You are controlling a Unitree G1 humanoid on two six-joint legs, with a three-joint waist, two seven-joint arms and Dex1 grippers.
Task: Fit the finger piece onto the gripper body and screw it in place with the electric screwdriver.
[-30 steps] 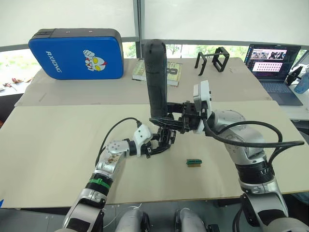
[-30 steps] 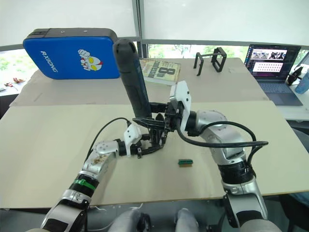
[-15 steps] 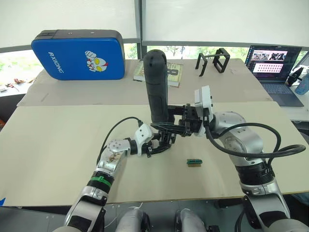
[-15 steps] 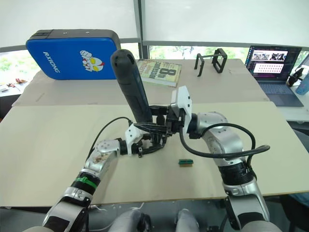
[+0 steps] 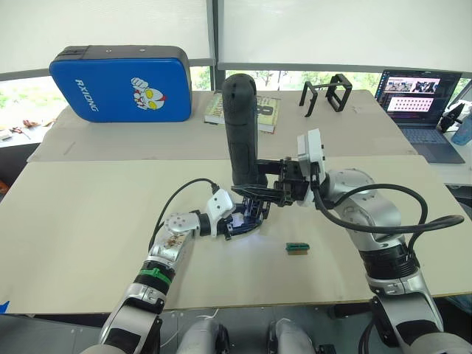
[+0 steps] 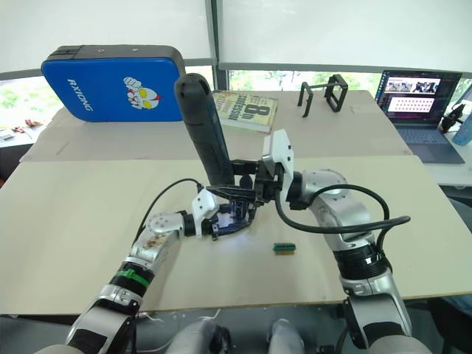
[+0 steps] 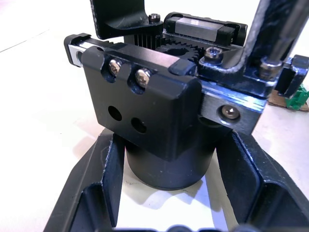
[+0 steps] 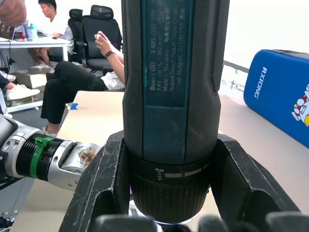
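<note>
I see my right end effector point(image 5: 254, 193) pinching the electric screwdriver point(image 5: 241, 129) low on its barrel, one black finger on each side. The tool stands nearly upright, its rounded top tilted slightly away from me and its lower end pointing down into the work. In the right wrist view the same fingers point(image 8: 104, 181) press against the collar of the screwdriver point(image 8: 174, 87), which bears a teal label panel.

Directly beneath that end effector, my left end effector point(image 5: 243, 221) clamps the gripper body point(image 5: 247, 215) from both sides, holding it at the pale surface point(image 5: 88, 221). A bluish light glows on the surface right under the part. In the left wrist view the gripper body point(image 7: 145, 106) sits between my two fingers point(image 7: 104, 174): a black block with two silver screws and two empty holes on its near face, gear teeth and a rail along its upper edge, and a round base below. The screwdriver's metal bit point(image 7: 285, 29) comes down onto a screw at the part's far corner. A flat black blade rises behind the block; I cannot tell for certain that it is the finger piece.

Near my right end effector, toward me, a small green block point(image 5: 297, 248) lies on the surface. Well beyond both end effectors are a blue case point(image 5: 122, 82), a book point(image 5: 262, 110), black open frames point(image 5: 324, 92) and a laptop point(image 5: 417, 103).
</note>
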